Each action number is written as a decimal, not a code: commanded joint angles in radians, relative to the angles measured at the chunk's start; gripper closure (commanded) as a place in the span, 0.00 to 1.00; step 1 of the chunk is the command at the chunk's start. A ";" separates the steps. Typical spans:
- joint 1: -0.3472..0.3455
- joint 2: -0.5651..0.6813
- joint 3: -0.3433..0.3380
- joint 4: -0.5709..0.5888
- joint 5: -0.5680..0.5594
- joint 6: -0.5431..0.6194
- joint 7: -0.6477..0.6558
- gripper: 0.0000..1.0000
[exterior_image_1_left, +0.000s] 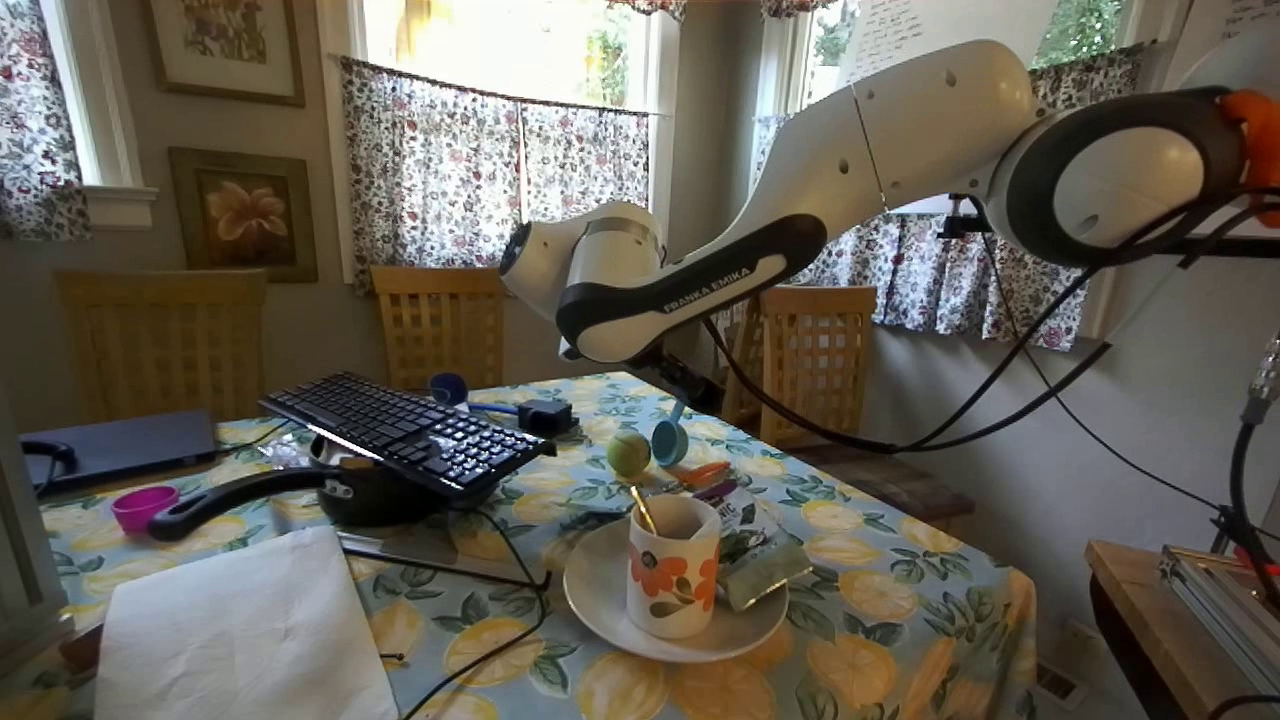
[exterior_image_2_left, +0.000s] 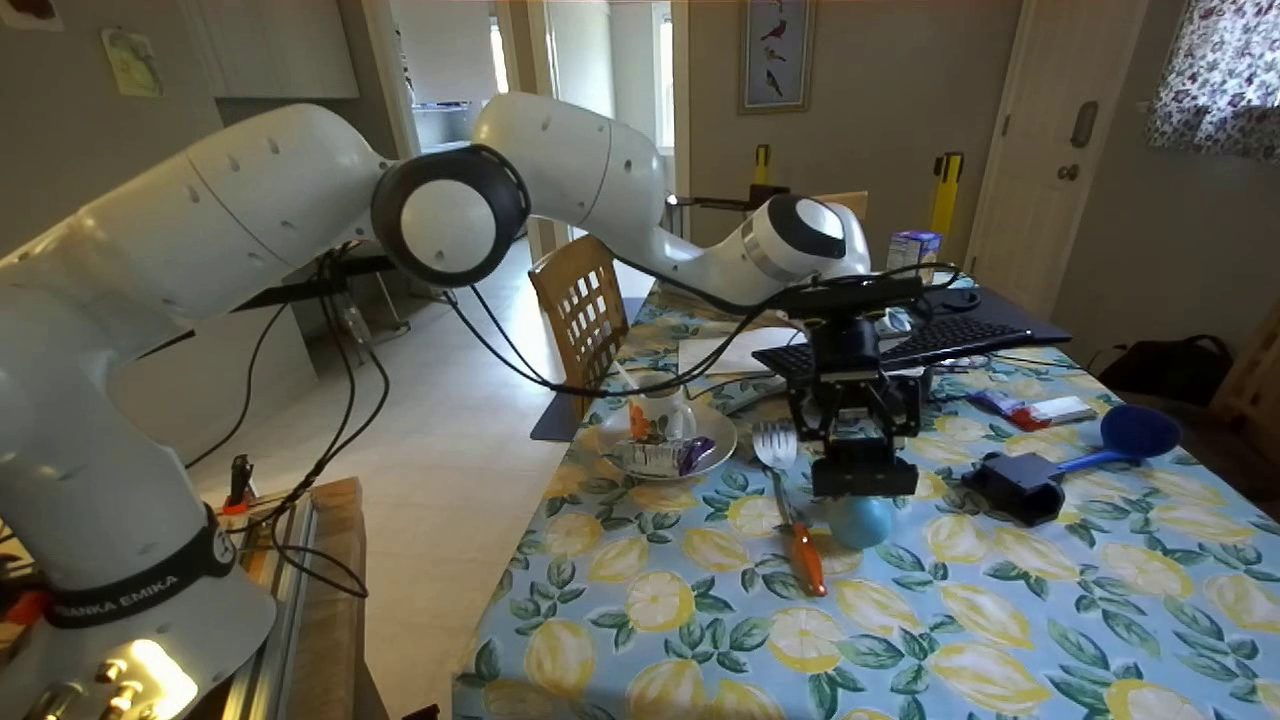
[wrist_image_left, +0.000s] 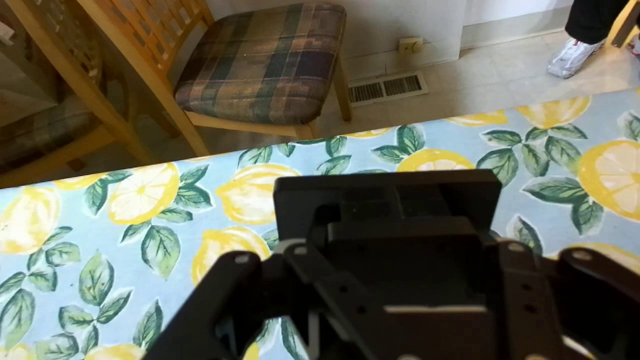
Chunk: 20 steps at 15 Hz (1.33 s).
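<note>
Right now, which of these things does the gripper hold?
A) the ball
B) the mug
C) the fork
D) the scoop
D: both exterior views show the scoop just under the gripper, and in an exterior view its handle points up and meets the gripper.

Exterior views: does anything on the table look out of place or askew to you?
Yes, the keyboard. In an exterior view it lies across the top of the black pan, raised off the table, an unusual place for it. The light blue scoop hanging from the claw shows nothing odd.
</note>
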 joint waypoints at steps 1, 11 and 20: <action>-0.003 0.065 0.013 0.129 0.036 -0.010 -0.042 0.66; -0.002 0.121 0.027 0.253 0.172 0.000 -0.130 0.66; 0.009 0.128 0.107 0.286 0.157 0.080 -0.211 0.66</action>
